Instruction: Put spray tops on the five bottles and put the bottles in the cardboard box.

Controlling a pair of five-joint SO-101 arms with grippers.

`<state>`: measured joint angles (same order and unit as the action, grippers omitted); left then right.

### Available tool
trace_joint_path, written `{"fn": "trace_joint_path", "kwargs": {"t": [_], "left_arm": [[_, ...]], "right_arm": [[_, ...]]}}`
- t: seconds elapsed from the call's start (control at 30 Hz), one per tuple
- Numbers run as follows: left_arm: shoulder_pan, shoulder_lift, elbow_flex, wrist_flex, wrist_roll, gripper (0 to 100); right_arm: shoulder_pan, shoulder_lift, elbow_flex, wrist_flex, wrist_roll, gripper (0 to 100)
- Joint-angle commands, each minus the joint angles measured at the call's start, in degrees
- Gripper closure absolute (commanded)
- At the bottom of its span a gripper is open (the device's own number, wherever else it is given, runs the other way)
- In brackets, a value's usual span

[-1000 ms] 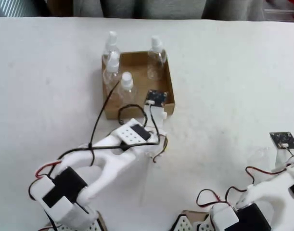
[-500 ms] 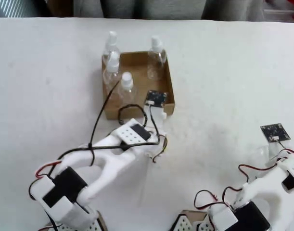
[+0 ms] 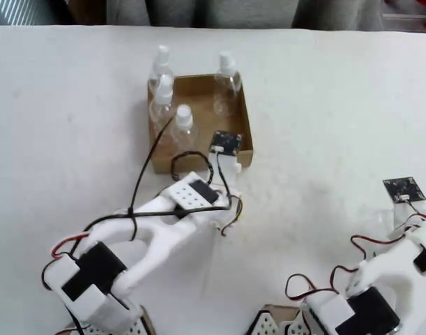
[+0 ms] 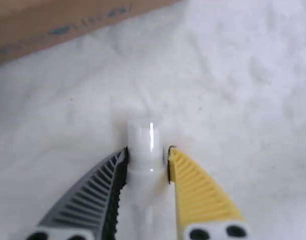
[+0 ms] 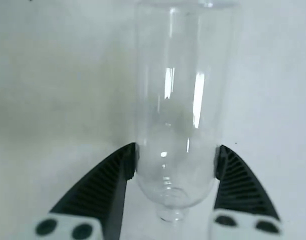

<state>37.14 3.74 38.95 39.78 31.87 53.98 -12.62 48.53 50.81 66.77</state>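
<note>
The clear bottle [image 5: 180, 95] with no top on it sits between the two black fingers [image 5: 110, 185] of my right gripper [image 5: 175, 152]. I have them pressed on its sides just above the shoulder, one on each side. Its open neck is turned back toward my wrist and its base points away from me, with the white table [image 5: 52, 75] behind it. From the high view, my right arm [image 3: 401, 265] is at the table's near right corner, well apart from the cardboard box [image 3: 248, 132]. The bottle is too faint there for me to mark.

My left gripper [image 4: 146, 152] is clamped on a spray top [image 4: 145, 142]. The grey finger [image 4: 92, 195] is on one side and the yellow finger [image 4: 198, 190] on the other, both tight against its white stem. Its rounded end sticks out just past my fingertips. I cannot tell whether it touches the table or is held just above it. It is near the outer face of the box wall, on the side facing me.

In the high view my left arm [image 3: 164, 216] stretches toward the box. Its wrist camera board [image 3: 226, 143] is over the box's near right corner. Three capped bottles stand upright inside the box: one [image 3: 226, 84] at the far right, one [image 3: 162, 98] along the left wall and one [image 3: 183, 127] just beside that, nearer the middle. A fourth capped bottle [image 3: 161, 63] stands at the far left corner, and I cannot tell whether it is inside the wall or just behind it
</note>
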Motion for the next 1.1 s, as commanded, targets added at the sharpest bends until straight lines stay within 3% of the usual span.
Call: {"fn": "trace_joint_path", "kwargs": {"t": [0.0, 0.13, 0.4, 0.57, 0.8, 1.0, 1.07], "left_arm": [[0.3, -0.8, -1.0, 1.2, -0.5, 97], [0.3, -0.8, -1.0, 1.2, -0.5, 97], [0.2, -0.8, -1.0, 1.2, -0.5, 97], [0.2, -0.8, -1.0, 1.2, -0.6, 97], [0.2, -0.8, -1.1, 1.2, -0.8, 97], [0.2, -0.8, -1.1, 1.2, -2.4, 97], [0.2, -0.8, -1.1, 1.2, -2.4, 97]], "right_arm": [[-0.5, 3.2, -3.3, -0.3, -0.6, 84.8], [-1.5, 3.5, -9.0, 3.1, -0.4, 84.8], [-16.8, 3.5, -20.4, 10.2, 0.9, 84.8], [-25.6, 1.3, -20.0, 20.3, 14.8, 84.8], [-29.8, -7.9, -16.9, 35.0, 37.2, 84.8], [-30.0, -14.7, -4.5, 31.8, 59.2, 84.7], [-30.1, -16.5, -0.4, 28.1, 62.1, 84.4]]}}
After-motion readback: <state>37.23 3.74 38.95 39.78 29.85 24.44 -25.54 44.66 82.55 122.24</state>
